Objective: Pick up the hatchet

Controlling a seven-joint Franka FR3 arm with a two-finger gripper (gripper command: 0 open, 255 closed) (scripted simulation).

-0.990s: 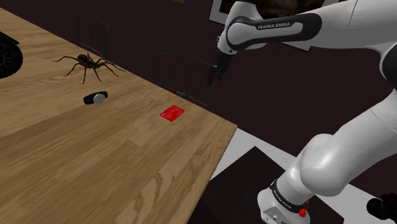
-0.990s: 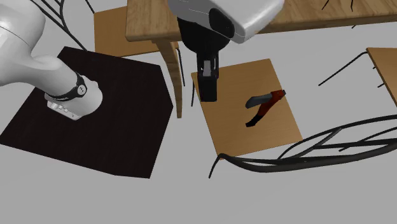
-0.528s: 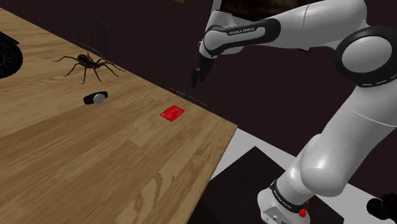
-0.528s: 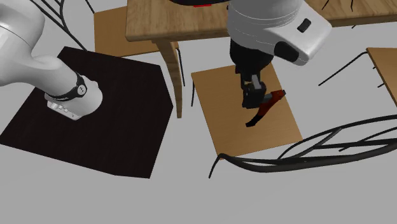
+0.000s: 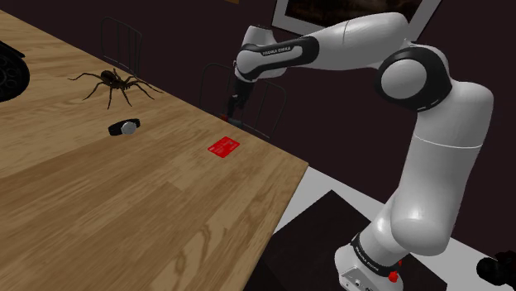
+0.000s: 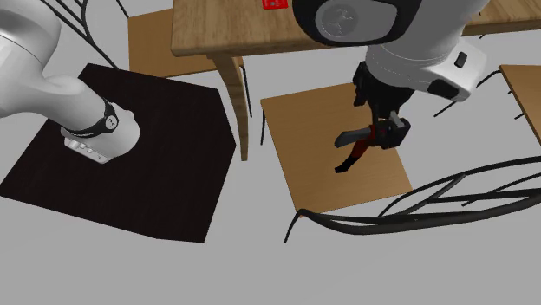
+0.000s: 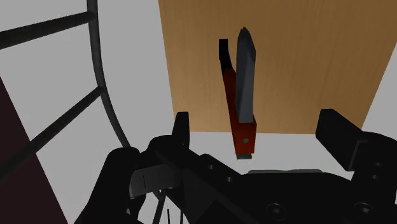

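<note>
**Shoulder view.** The white arm [image 5: 430, 124] is rising from the stand [image 5: 318, 236] at lower right and is reaching toward upper centre. The jaws are hanging beyond the far edge of the wooden surface [image 5: 124, 207], in front of a wire chair back [image 5: 248, 87]. This view is not showing whether they are open. A spider [image 5: 112, 83], a small black-and-white object [image 5: 124, 126] and a red card [image 5: 223, 148] are lying on the surface, well apart from each other.

**Second exterior view.** The hatchet [image 6: 357, 143] is lying flat on a wooden chair seat [image 6: 303, 165] at centre right, below the surface that is running along the top edge. Its grey head is pointing toward the frame's left. Its black handle is curving toward lower left. The jaws are pointing down over the hatchet's right end, where the red section is showing. Contact cannot be confirmed here.

**Wrist view.** The jaws are standing open, with the two fingers wide apart. The hatchet [image 7: 243, 83] is lying on the chair seat [image 7: 312, 57] in line with the gap between them, nearer one finger than the other. Neither finger is touching it. Its grey head is lying alongside the black handle, and its red end is lying nearest the jaws, over the seat's edge. Grey floor [image 7: 137, 38] and a black wire chair frame [image 7: 97, 70] are showing beside the seat.
</note>
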